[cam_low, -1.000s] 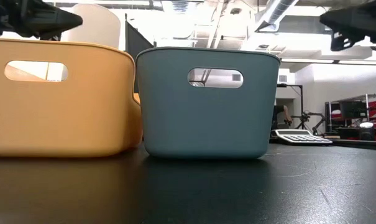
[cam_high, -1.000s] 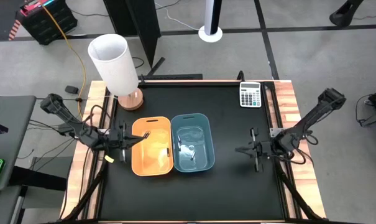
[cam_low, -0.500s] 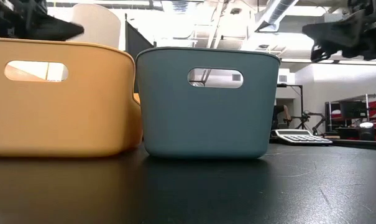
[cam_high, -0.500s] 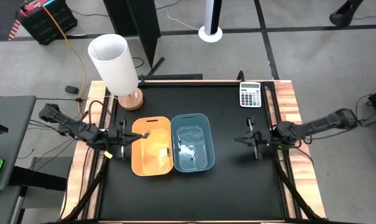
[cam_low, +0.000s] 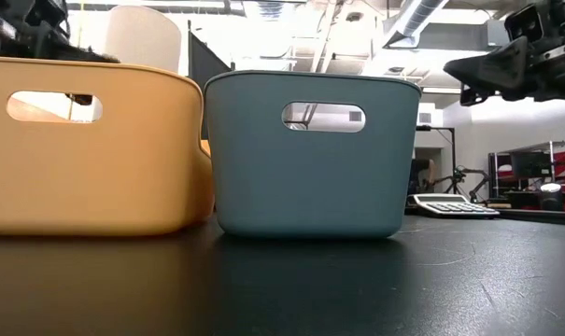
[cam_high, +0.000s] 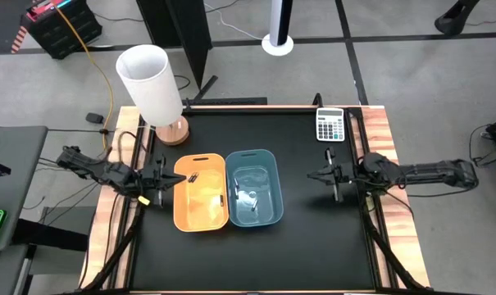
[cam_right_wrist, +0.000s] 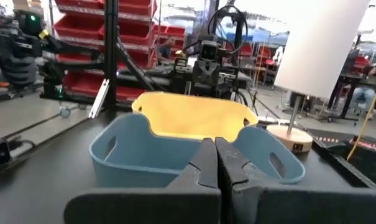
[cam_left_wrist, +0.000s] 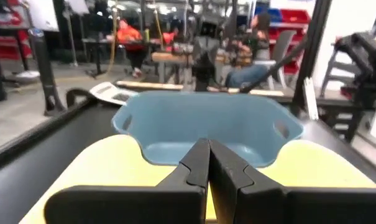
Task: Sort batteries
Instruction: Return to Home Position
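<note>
Sorting looks finished: batteries (cam_high: 249, 197) lie in the orange bin (cam_high: 202, 226) and blue bin (cam_high: 256, 223); left hand (cam_high: 175, 182) and right hand (cam_high: 311, 174) are pressed together, holding nothing.

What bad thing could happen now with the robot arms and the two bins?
1. The left tool sits shut right beside the orange bin; a careless swing might shove it and the blue bin next to it.
2. The tall white lamp stands near the left arm and may tip if bumped.
3. The right tool, also shut, hangs not far from the calculator and might clip it.
</note>
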Motion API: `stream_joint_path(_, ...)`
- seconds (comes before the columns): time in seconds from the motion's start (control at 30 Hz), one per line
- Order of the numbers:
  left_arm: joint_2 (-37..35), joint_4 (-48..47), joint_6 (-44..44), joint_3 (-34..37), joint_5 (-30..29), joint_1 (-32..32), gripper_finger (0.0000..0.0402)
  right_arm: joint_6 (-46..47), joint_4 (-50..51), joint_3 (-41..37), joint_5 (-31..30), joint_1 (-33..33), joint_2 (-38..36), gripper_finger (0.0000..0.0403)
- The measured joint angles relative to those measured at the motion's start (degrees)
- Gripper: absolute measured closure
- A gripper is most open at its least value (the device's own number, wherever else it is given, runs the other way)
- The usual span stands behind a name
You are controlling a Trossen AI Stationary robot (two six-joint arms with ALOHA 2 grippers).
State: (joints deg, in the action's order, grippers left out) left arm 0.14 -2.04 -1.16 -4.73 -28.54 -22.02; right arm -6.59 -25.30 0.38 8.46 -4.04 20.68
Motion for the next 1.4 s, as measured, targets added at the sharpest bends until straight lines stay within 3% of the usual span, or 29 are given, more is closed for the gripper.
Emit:
stream_joint_path(0.2,0.17,6.67,0.60,3.85,5.95,1.12,0.0401,0.14,1.05,-0.02,2.80,-0.86,-0.23,0.0403)
stream_joint_path(0.5,0.11,6.17,-0.53,4.08,16.35,7.15,0.0401,-0.68,2.84,-0.04,3.74,-0.94,-0.12,0.0403)
stream_joint_path(0.9,0.12,5.42,0.94,4.17,15.97,10.25,0.0401,10.93,9.07,-0.09,3.72,-0.89,-0.12,0.0374)
stream_joint_path(1.4,0.12,5.42,0.43,4.19,15.77,10.23,0.0401,11.15,20.40,-0.09,3.18,-0.86,-0.12,0.0369)
